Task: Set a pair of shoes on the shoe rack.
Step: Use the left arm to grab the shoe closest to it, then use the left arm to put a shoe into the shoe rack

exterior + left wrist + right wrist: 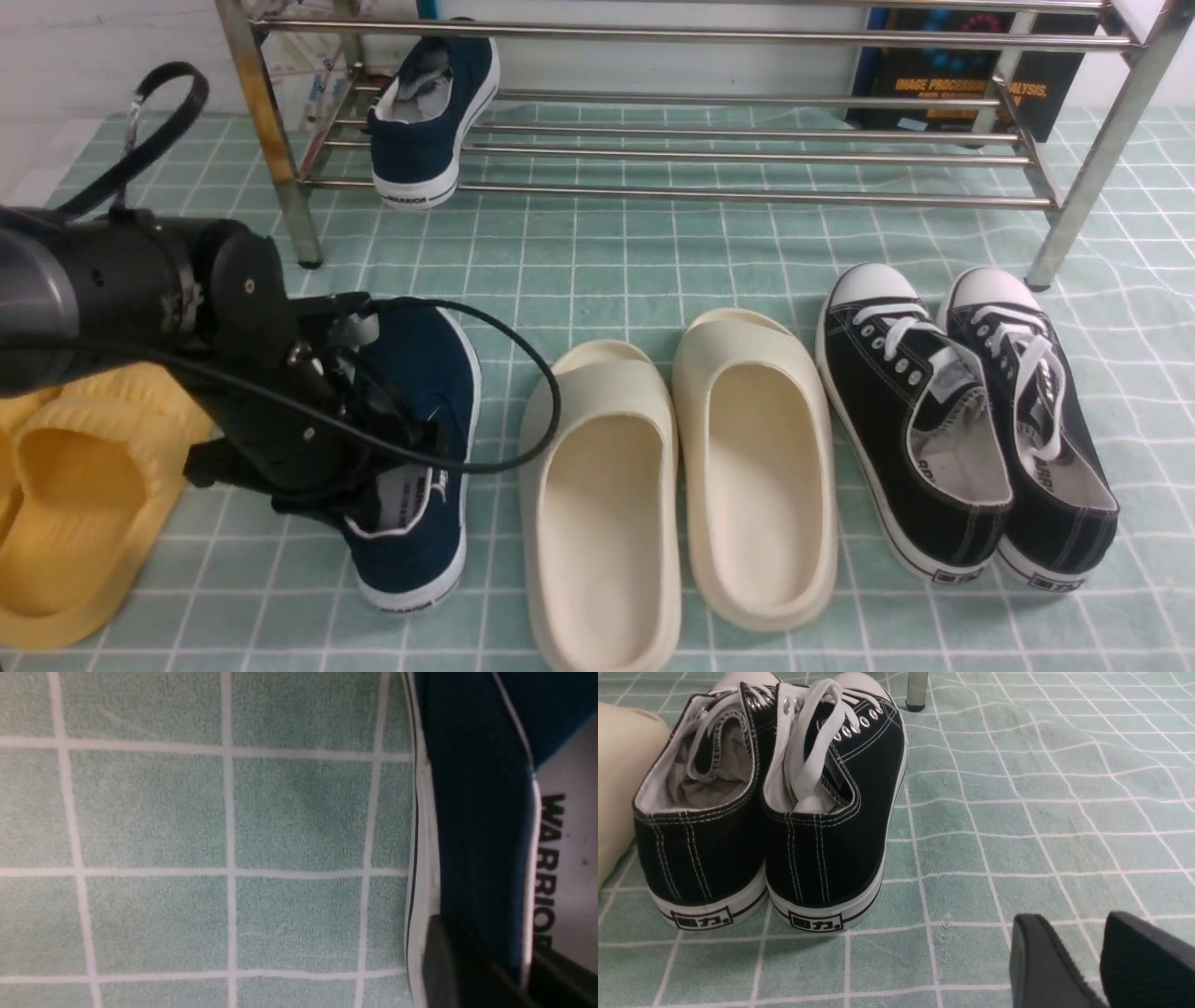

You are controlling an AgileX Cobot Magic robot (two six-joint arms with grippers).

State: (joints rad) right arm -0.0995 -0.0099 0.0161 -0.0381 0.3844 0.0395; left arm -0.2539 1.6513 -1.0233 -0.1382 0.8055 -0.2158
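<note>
While 1 navy shoe (431, 112) sits on the shoe rack (709, 37), the left tool (411, 457) grips the other navy shoe (420, 551) in front of that rack; lifting and placing it remain.

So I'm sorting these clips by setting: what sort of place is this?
Likely a staged home-entryway mock-up, not a real hallway: a metal shoe rack holding one navy sneaker, cream slides and black sneakers lined up on a green checked cloth, a book standing behind.
</note>
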